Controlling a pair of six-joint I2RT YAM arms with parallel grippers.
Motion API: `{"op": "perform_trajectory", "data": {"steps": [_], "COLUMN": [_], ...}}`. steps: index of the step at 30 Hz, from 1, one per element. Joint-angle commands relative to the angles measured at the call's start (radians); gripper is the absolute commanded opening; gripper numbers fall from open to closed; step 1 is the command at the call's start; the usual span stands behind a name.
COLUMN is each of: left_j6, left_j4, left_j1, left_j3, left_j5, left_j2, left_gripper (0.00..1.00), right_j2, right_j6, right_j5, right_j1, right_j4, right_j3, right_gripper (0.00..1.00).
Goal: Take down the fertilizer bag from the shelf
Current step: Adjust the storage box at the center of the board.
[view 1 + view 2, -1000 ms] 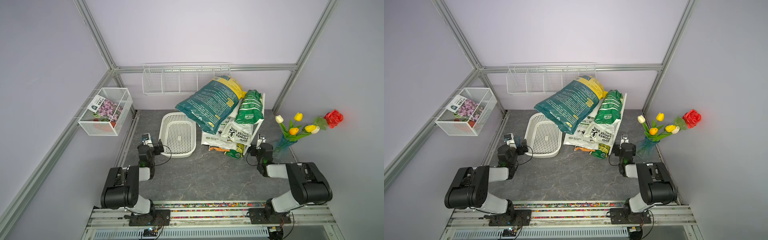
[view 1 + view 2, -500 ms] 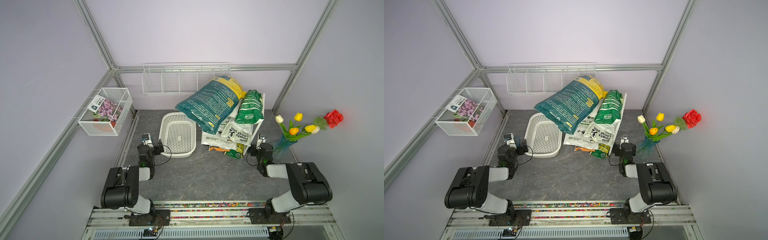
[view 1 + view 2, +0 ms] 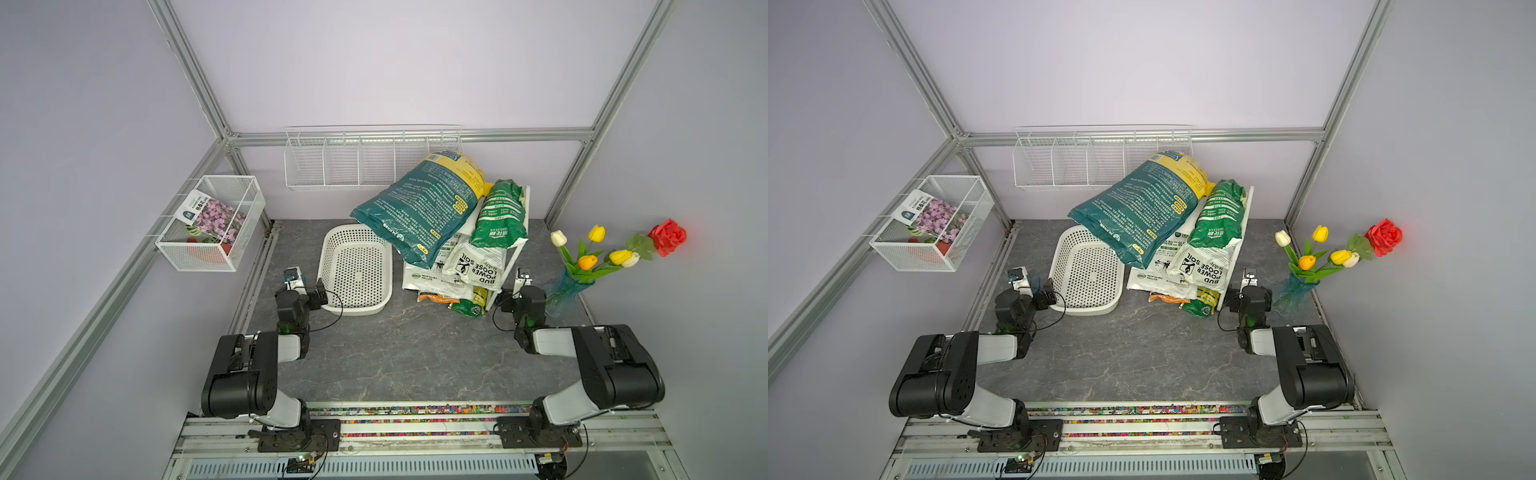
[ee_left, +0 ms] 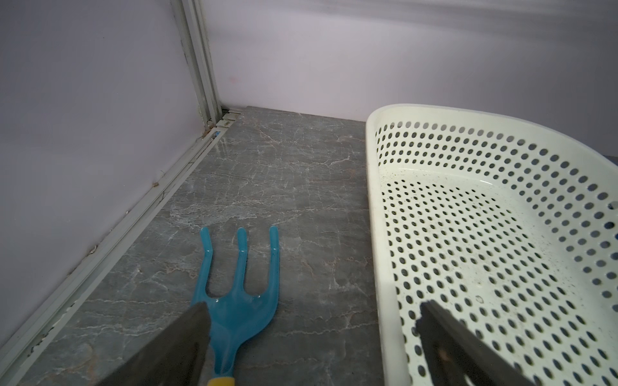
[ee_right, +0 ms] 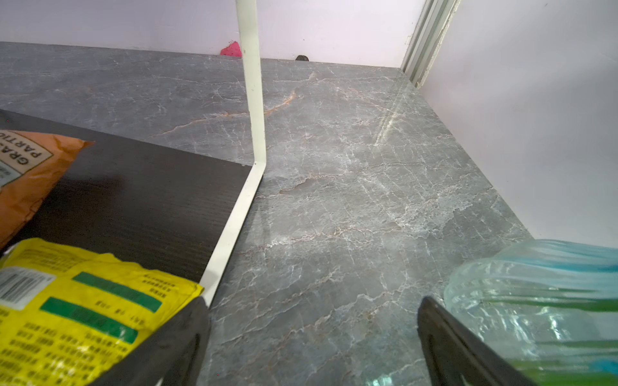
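Overhanging bag: the fertilizer bag (image 3: 424,208) lies tilted on top of the shelf (image 3: 1249,203) at about 1 o'clock on the desk (image 3: 415,353). Its low end pokes out toward 9 o'clock, above the white basket (image 3: 353,270).
Left end effector (image 4: 312,317): released and empty, sitting low between the blue rake (image 4: 239,300) and the basket.
Right end effector (image 5: 312,310): released too, holding nothing, between the shelf's foot and the vase (image 3: 569,286).
Slip risk: we reckon a one-sided tug lets that floppy bag slide off and flop onto the basket.
Neighbour: the green bag (image 3: 498,216) leans against it at 3 o'clock, so we could drag both down.
Vase risk: lifting the right arm carelessly might clip it.
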Motion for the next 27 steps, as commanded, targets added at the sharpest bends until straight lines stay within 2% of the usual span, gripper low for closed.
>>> {"op": "perform_trajectory", "data": {"steps": [1,7,11,16,19,22,24,27], "left_j6": [0.002,0.012,0.021,-0.053,-0.113,-0.104,-0.097,-0.153], "left_j4": [-0.017,-0.022,-0.169,-0.403,-0.491,-0.549,-0.61,-0.716], "left_j1": [-0.001,0.001,-0.001,-0.001,-0.015,-0.061,-0.084,-0.088], "left_j3": [0.015,0.018,0.071,0.13,0.153,0.185,0.226,0.299], "left_j5": [0.005,0.011,0.029,0.034,0.039,0.048,0.088,0.178], "left_j2": [-0.01,-0.017,-0.078,-0.202,-0.28,-0.338,-0.355,-0.348], "left_gripper": [1.0,1.0,1.0,1.0,1.0,1.0,1.0,1.0], "right_j2": [-0.017,-0.022,-0.077,-0.235,-0.326,-0.413,-0.45,-0.48], "right_j6": [0.006,0.005,-0.003,0.05,0.067,0.068,0.068,0.15], "right_j5": [-0.045,-0.052,-0.048,0.067,0.077,0.138,0.198,0.319], "right_j1": [-0.002,-0.005,-0.007,0.011,0.024,0.074,0.117,0.159], "right_j4": [0.005,0.013,-0.039,-0.36,-0.466,-0.584,-0.663,-0.889], "right_j3": [0.01,0.005,0.014,0.09,0.096,0.122,0.164,0.266], "right_gripper": [0.99,0.91,0.92,0.91,0.9,0.9,0.89,0.88]}}
